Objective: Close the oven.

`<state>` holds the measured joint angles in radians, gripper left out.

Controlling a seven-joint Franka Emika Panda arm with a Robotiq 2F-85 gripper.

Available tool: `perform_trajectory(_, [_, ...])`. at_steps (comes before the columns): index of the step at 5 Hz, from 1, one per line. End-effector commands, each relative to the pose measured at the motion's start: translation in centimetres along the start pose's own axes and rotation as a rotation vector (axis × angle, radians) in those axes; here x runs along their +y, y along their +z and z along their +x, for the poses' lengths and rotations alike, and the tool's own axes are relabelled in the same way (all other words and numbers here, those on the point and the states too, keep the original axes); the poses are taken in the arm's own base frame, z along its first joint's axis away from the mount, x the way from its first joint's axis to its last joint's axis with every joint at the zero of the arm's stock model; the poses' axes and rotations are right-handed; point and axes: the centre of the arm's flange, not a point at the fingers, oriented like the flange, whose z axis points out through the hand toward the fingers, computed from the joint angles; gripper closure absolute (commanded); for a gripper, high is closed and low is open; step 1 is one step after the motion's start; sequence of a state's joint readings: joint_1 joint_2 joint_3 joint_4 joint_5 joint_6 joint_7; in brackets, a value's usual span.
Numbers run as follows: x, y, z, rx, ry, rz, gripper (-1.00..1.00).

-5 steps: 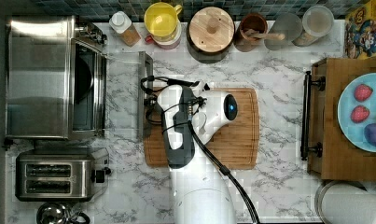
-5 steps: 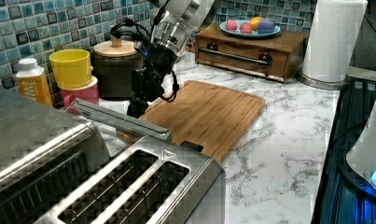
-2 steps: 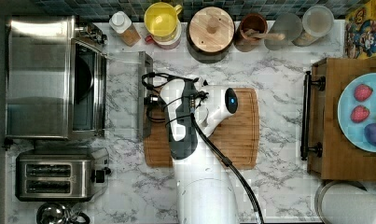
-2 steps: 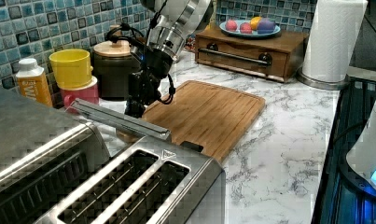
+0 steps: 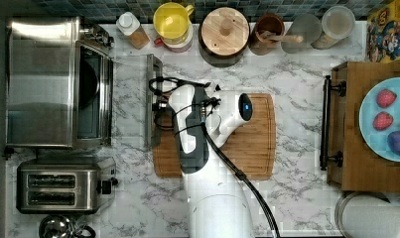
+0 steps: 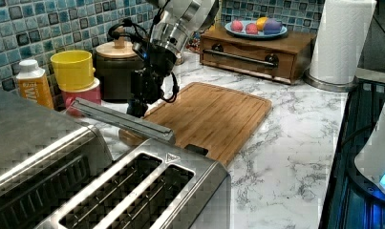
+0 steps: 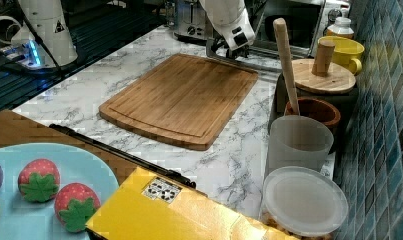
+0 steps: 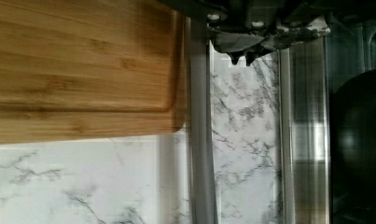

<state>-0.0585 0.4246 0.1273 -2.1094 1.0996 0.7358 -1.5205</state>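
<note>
over at 9 o'clock on the counter in the top view: oven (image 5: 48, 82), big steel box, dark inside, door (image 5: 130, 101) flopped nearly flat toward 3 o'clock. glass panel clear enough to show the marble counter (image 5: 297, 74) straight through it. steel bar handle (image 5: 150, 101) along the door's free edge, running 12 to 6 in the top view, just past the near edge of the cutting board (image 5: 247, 136).

gripper (image 6: 141, 93) parked right at that handle, just on the 3 o'clock side of it in the top view, roughly at mid-length of the bar. looks from the left view like it's down at or slightly below bar level, close enough to be touching, though hard to say for sure. fingers open or closed? can't tell, too buried behind the wrist and cables.

key bit for the next move, as a guess: hinge at 9 o'clock from the gripper, so a lift under the bar and then a sweep up and over toward 9 o'clock to swing the door shut. contact near the middle of the bar should keep the door from twisting.

toaster (image 5: 63, 186) at 6 o'clock of the oven, yellow cup (image 5: 172, 22) and bottle (image 5: 133, 29) up at 12, none of it in the door's arc by the look of it.
</note>
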Motion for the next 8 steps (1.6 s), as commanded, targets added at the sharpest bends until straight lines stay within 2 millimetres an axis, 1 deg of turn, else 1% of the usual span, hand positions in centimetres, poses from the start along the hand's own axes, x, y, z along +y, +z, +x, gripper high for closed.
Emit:
perform_trajectory(1, [-26.2, -1.0, -0.5, -0.024, -0.394, 0.003, 1.0])
perform_trajectory(2, [-29.0, 1.0, -1.0, -0.036, -0.416, -0.161, 1.0])
perform_trajectory(3, [-31.0, 1.8, -0.8, -0.045, -0.399, -0.287, 1.0])
perform_trajectory(4, [-33.0, 1.3, -0.7, -0.005, -0.379, -0.324, 1.0])
perform_trajectory(5, [-35.5, 0.0, -1.5, 0.013, -0.38, -0.331, 1.0])
perform_trajectory(6, [-37.9, -0.8, -3.0, 0.044, -0.407, -0.356, 1.0])
perform_trajectory(7, [-39.4, -0.4, -4.0, 0.04, -0.432, -0.377, 1.0])
perform_trajectory(8, [-41.1, 2.4, -5.7, 0.031, -0.475, -0.487, 1.0])
